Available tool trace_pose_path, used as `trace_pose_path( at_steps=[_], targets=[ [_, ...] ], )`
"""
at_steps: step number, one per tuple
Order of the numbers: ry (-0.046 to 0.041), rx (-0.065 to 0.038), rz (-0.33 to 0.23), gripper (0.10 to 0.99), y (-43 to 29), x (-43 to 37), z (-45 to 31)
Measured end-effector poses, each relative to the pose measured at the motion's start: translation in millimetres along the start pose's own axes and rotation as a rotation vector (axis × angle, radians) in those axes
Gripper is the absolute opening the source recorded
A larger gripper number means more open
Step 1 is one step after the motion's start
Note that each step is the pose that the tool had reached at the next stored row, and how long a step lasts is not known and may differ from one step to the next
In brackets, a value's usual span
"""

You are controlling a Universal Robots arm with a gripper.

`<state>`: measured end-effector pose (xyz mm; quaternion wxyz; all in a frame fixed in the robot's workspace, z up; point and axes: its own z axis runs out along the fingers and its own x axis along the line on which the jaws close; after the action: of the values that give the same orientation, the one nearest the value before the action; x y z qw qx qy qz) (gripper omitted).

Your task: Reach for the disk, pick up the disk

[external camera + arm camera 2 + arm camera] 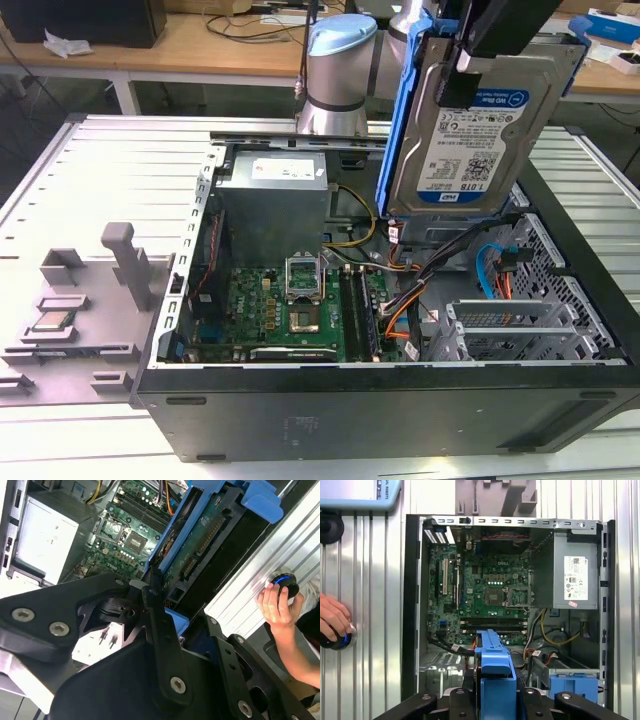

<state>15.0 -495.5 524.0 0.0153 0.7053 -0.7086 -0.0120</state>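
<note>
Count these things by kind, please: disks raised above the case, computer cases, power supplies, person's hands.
raised disk: 1
computer case: 1
power supply: 1
hand: 1
Total: 4

An open black computer case (380, 410) lies on its side on a ribbed grey metal table (120, 170). A green motherboard (285, 305) covers the case's floor, with a silver CPU socket (303, 278) near the board's middle. A grey power supply (275, 200) sits at the case's far end, and a yellow cable (374, 220) curves out just beside it. A perforated drive cage (520, 330) fills the case's corner at the exterior view's right. Outside the case, at the exterior view's left, a grey plastic fixture (90, 300) holds a small square chip (50, 321).
</note>
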Motion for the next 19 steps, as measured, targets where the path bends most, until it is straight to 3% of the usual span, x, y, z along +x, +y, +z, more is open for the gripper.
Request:
trace_pose_path(
  at_steps=[19],
  targets=[
    [0.0, 0.0, 0.0, 0.365, -0.2, 38.3, 0.5]
  ],
)
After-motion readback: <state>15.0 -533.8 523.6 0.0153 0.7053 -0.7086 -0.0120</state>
